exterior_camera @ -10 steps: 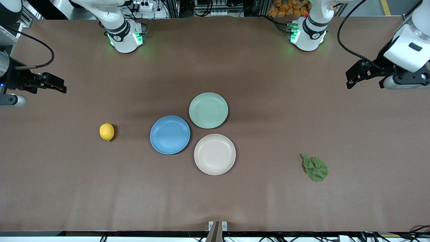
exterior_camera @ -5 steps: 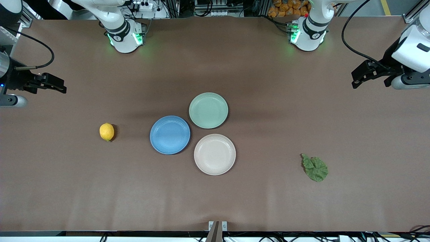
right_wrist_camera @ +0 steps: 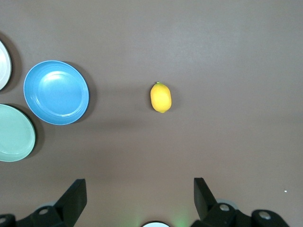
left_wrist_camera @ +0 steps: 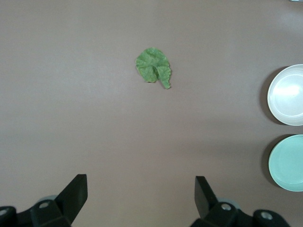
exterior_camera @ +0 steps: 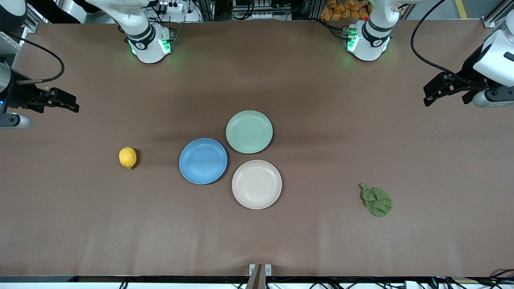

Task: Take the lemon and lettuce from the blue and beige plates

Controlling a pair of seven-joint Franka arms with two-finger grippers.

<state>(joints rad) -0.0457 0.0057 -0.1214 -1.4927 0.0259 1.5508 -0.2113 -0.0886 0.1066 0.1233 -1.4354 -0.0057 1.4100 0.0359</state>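
Note:
The lemon (exterior_camera: 127, 157) lies on the bare table, beside the empty blue plate (exterior_camera: 203, 161) toward the right arm's end; it also shows in the right wrist view (right_wrist_camera: 161, 97). The lettuce (exterior_camera: 376, 200) lies on the bare table toward the left arm's end, apart from the empty beige plate (exterior_camera: 256, 184); it also shows in the left wrist view (left_wrist_camera: 154, 66). My right gripper (exterior_camera: 70, 105) is open and empty, high over the table's right-arm end. My left gripper (exterior_camera: 430, 95) is open and empty, high over the table's left-arm end.
An empty mint-green plate (exterior_camera: 249, 131) sits close to the blue and beige plates, farther from the camera than both. The two arm bases (exterior_camera: 149, 42) stand along the table's edge farthest from the camera. The brown table (exterior_camera: 321, 241) is bare around the plates.
My left gripper has drawn back toward the left arm's end of the table. The right gripper, lemon, lettuce and plates have not moved.

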